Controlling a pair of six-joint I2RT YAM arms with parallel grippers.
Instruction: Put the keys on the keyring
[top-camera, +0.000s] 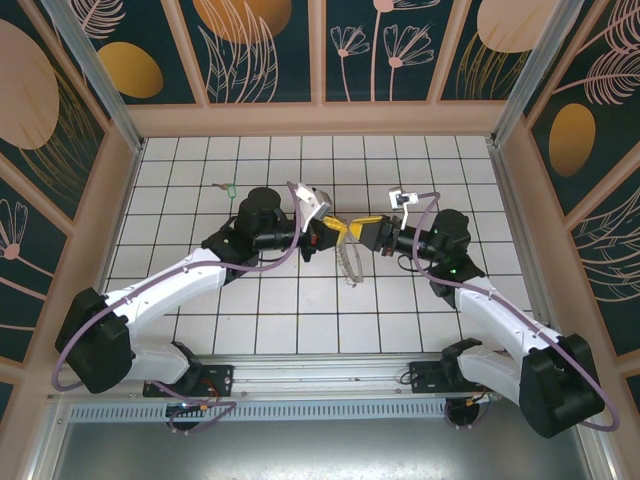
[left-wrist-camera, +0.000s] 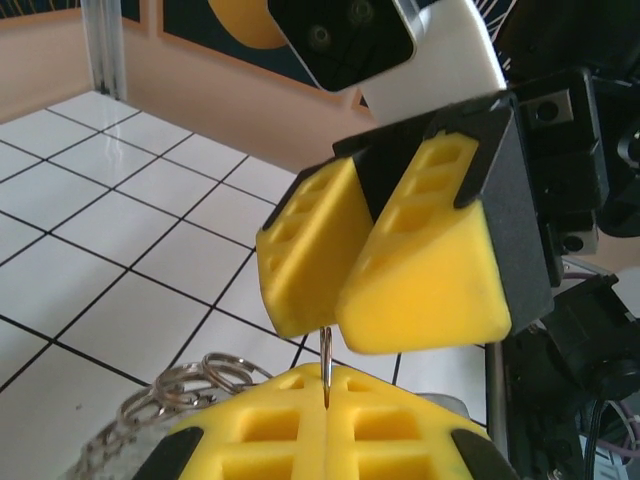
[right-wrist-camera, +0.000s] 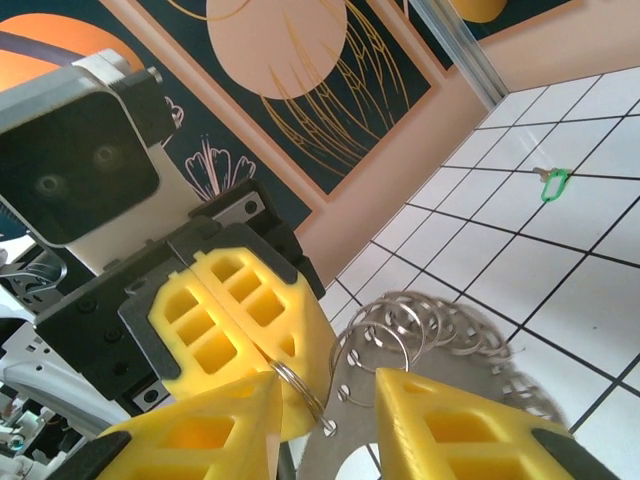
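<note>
The yellow-fingered left gripper (left-wrist-camera: 325, 398) clamps the silvery ring-fringed keyring (right-wrist-camera: 440, 325); the right gripper (right-wrist-camera: 330, 400) gapes around it, perhaps touching. The tiny green-headed metal key (right-wrist-camera: 553, 184) lies well apart.

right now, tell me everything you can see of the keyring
The keyring is a thin loop fringed with small silvery split rings, metal by its look. It hangs where the two grippers meet: the left gripper is shut on one thin ring, and the open right gripper straddles it.
</note>
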